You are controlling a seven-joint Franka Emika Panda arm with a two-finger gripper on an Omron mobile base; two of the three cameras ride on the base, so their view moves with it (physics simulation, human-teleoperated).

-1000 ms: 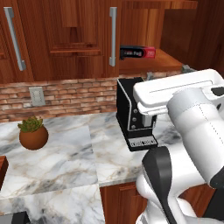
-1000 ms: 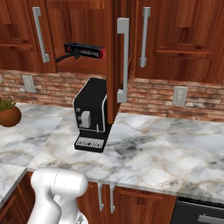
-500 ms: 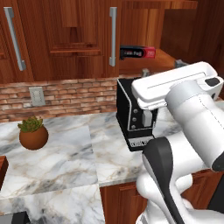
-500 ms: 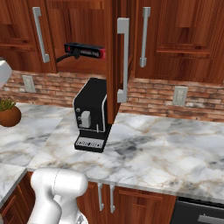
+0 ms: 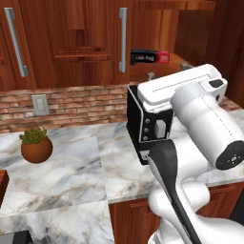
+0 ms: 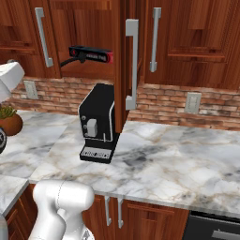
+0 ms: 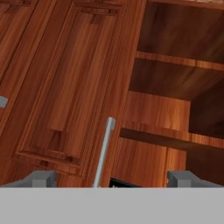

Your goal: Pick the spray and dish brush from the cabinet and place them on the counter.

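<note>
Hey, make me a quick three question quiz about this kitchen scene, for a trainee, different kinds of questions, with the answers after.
1. True or false: the gripper is shut on the spray.
2. What stands on the counter below the open cabinet? A) toaster B) coffee machine C) kettle
3. Fill in: the potted plant sits on the counter in front of the ____ wall.

Key: 1 false, its fingers stand open and hold nothing. 2 B. 3 brick.
</note>
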